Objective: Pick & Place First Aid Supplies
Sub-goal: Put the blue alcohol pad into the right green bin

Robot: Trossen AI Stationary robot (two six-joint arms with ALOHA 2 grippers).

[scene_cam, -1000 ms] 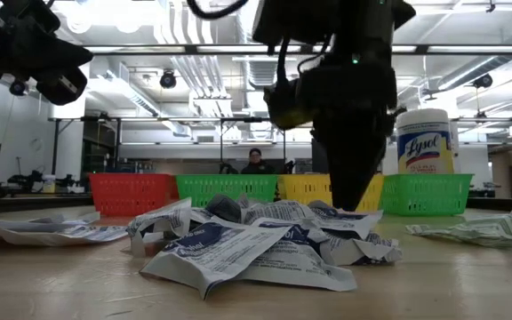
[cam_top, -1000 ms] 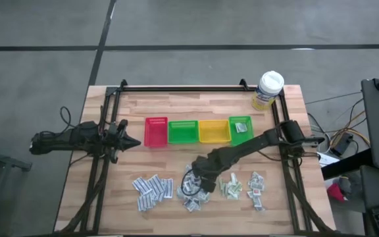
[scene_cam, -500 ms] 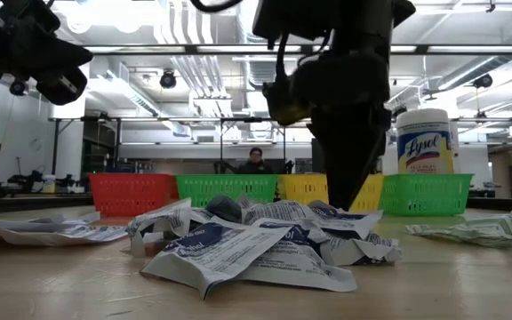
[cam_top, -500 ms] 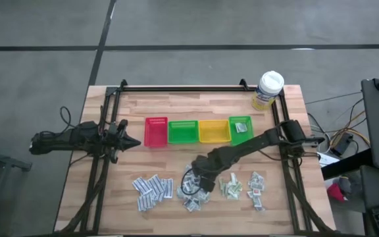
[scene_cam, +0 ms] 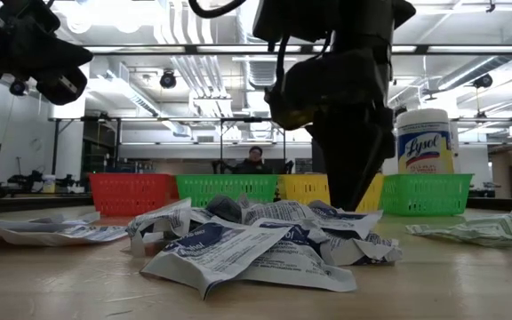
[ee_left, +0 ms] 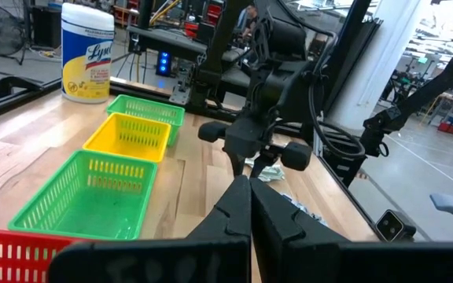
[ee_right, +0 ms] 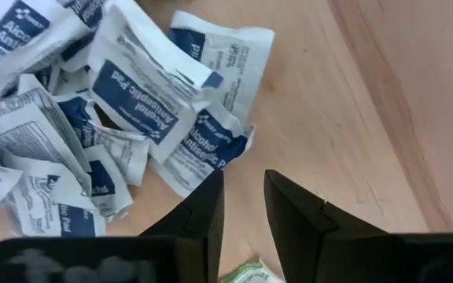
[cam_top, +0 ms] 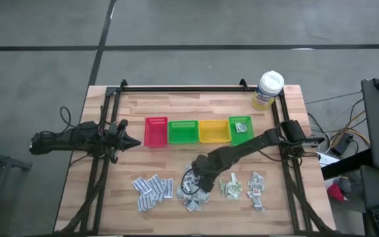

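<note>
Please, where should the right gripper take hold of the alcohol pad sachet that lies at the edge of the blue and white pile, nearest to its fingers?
Probably by its free outer edge. This alcohol pad sachet lies flat, sticking out of the pile onto bare table, so that border has nothing over it. The right gripper, jaws open just above, should come straight down from above, one finger each side of the crinkled edge, away from overlapping neighbours.

The right arm slants across the table's right half above the sachet piles. Bare wood lies between the bin row and the piles.
</note>
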